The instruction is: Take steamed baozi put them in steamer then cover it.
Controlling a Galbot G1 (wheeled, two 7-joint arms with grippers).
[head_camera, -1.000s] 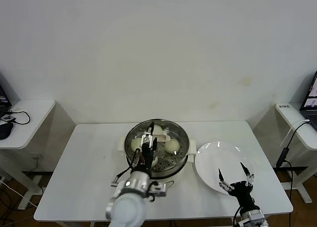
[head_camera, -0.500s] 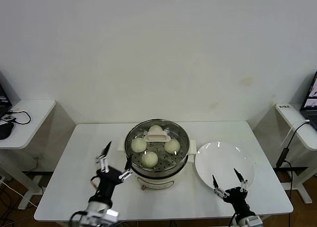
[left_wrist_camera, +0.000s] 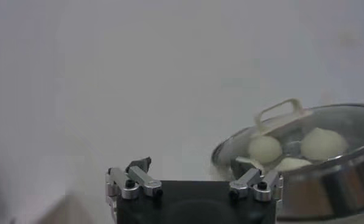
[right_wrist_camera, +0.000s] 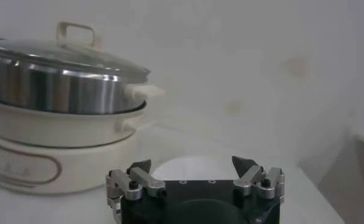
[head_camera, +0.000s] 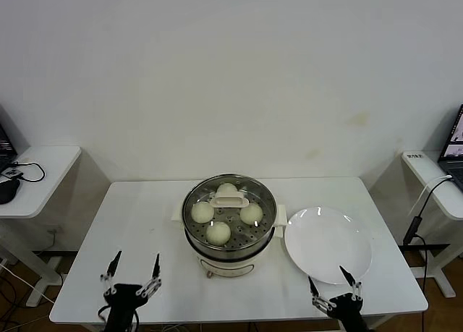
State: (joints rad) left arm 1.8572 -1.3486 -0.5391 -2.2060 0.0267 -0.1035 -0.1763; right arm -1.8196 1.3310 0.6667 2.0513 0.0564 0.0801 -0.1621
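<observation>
The steamer (head_camera: 249,249) stands at the table's centre with the glass cover (head_camera: 229,199) resting on it. Four baozi (head_camera: 218,232) show through the glass on the perforated tray. My left gripper (head_camera: 132,271) is open and empty, raised near the front edge, left of the steamer. My right gripper (head_camera: 335,288) is open and empty at the front edge, below the plate. The left wrist view shows the left gripper (left_wrist_camera: 194,169), the cover (left_wrist_camera: 281,114) and baozi (left_wrist_camera: 265,148) under it. The right wrist view shows the right gripper (right_wrist_camera: 193,165), the steamer (right_wrist_camera: 60,85) and the cover's handle (right_wrist_camera: 77,31).
An empty white plate (head_camera: 328,243) lies right of the steamer and shows in the right wrist view (right_wrist_camera: 194,168). The white table (head_camera: 145,223) has bare room left of the steamer. Side desks stand far left (head_camera: 43,166) and far right (head_camera: 434,180).
My left arm has drawn back from the cover over the steamer to the front left of the table, open and empty. My right gripper has sunk slightly toward the front edge.
</observation>
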